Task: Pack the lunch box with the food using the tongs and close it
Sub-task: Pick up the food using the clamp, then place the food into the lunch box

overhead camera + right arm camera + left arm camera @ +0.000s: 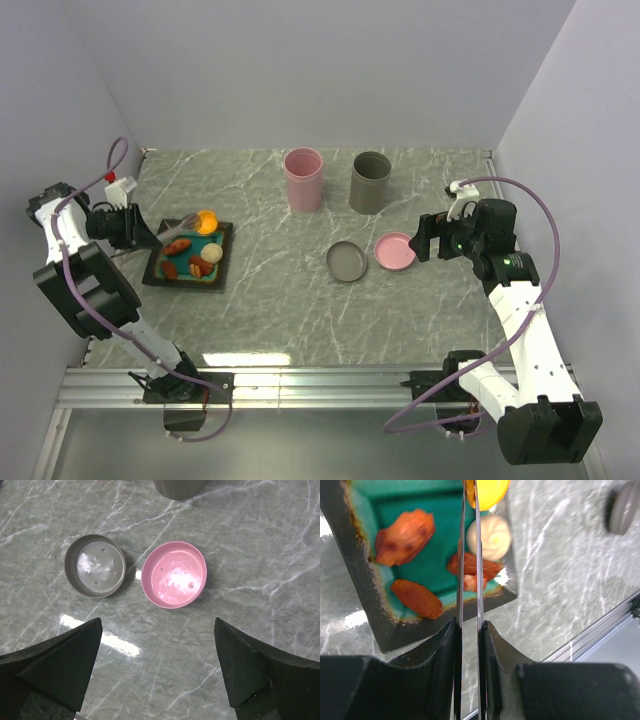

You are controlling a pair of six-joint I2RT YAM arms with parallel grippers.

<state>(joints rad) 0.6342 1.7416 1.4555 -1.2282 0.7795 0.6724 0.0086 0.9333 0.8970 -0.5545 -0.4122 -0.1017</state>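
My left gripper (140, 232) (470, 630) is shut on the tongs (178, 229) (479, 555), squeezing the two thin metal arms close together. The tong tips reach a round orange piece of food (206, 221) (490, 492) at the far edge of the teal tray (185, 283) (365, 605). A pale ball (212, 254) (492, 537), two orange-brown pieces (405, 535) and a red-brown piece (470, 567) lie in the tray. The lunch box stands open as a pink tub (303, 179) and a grey tub (370, 182). My right gripper (425, 240) (157, 665) hangs open above bare table.
A grey lid (347, 261) (95, 566) and a pink lid (395, 251) (174, 575) lie upside down side by side on the marble table, just in front of my right gripper. Walls close in the table on the left, back and right.
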